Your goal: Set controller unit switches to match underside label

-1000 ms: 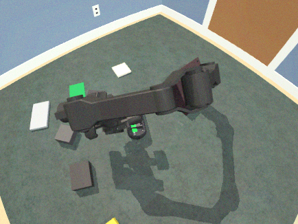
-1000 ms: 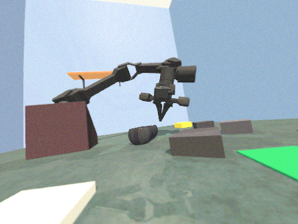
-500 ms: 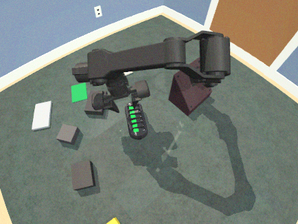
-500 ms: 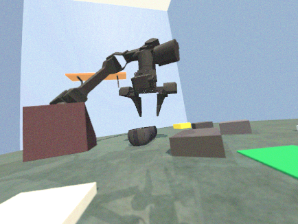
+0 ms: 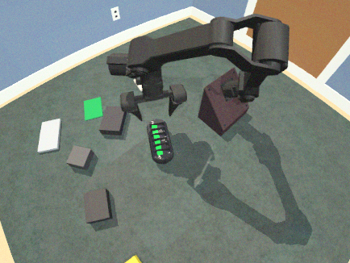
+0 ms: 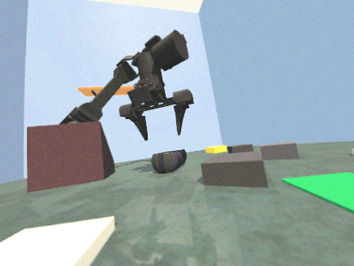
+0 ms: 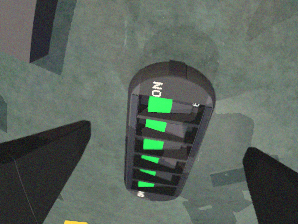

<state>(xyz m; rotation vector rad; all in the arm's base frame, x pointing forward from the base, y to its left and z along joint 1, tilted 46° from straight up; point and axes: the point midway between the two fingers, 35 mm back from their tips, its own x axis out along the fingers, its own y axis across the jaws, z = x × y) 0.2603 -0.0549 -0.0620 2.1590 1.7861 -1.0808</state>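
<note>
The dark grey controller unit (image 5: 160, 141) (image 6: 169, 161) (image 7: 182, 82) sits on its base, switches up. Its six rocker switches run in a row, and each shows a green end on the side marked ON in the wrist view. Some green ends look larger than others there; I cannot tell each setting surely. The label underneath is hidden. My gripper (image 5: 156, 117) (image 6: 162, 137) (image 7: 169, 142) is open and empty. It hangs above the unit, fingers pointing down, without touching it. In the wrist view the unit lies between the two fingertips.
A maroon wedge-like block (image 5: 223, 106) (image 6: 65, 157) stands near the arm. Brown blocks (image 5: 113, 119) (image 6: 234, 173), a green sheet (image 5: 93, 108) (image 6: 330, 185) and a white slab (image 5: 50, 135) lie on the unit's other side. A yellow block (image 5: 133, 259) (image 6: 216, 149) lies farther off.
</note>
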